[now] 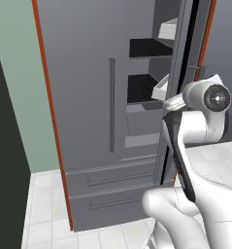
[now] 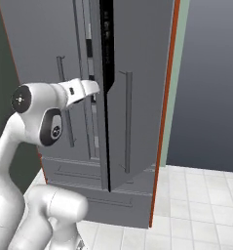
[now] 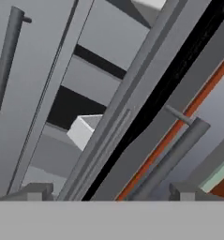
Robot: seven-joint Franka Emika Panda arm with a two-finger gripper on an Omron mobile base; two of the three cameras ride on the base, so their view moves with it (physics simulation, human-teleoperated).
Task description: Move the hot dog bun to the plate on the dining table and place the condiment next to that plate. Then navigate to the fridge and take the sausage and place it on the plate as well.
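Inside fridge [image 1: 93, 97] gap: black shelves, pale door bins; hand [image 3: 108, 192] spread wide, empty.

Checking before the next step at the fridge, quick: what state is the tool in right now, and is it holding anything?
Tool: open, holding nothing; its two finger tips stand wide apart in front of the tall dark grey fridge, whose right-hand door stands ajar.

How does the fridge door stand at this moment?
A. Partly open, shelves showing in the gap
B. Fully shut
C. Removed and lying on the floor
A: the fridge door stands ajar, and black inner shelves show in the gap beside it.
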